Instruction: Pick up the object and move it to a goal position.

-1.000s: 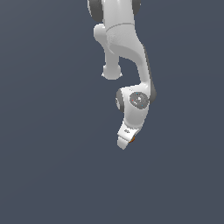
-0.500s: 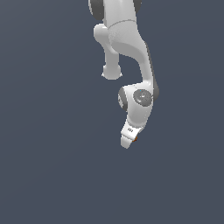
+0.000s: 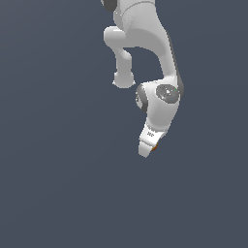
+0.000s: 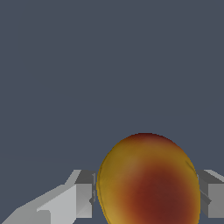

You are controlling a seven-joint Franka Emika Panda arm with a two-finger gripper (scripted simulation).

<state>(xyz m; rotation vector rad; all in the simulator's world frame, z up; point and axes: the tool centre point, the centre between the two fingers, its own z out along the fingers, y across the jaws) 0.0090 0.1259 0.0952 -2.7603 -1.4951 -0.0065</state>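
The object (image 4: 148, 181), a round orange-yellow ball with a dark red patch, fills the space between my two grey fingers (image 4: 81, 197) in the wrist view, touching both. My gripper (image 4: 146, 199) is shut on it. In the exterior view the white arm reaches down in the middle of the picture, and only a small orange-red speck of the object (image 3: 154, 148) peeks out beside the tip of the gripper (image 3: 146, 150). A light grey fingertip shows below the hand there.
A plain dark blue-grey surface (image 3: 58, 184) lies all around the arm in both views. No other object, container or edge shows.
The arm's lower end and gripper have shifted slightly toward the exterior view's right. The ball stays in the grip.
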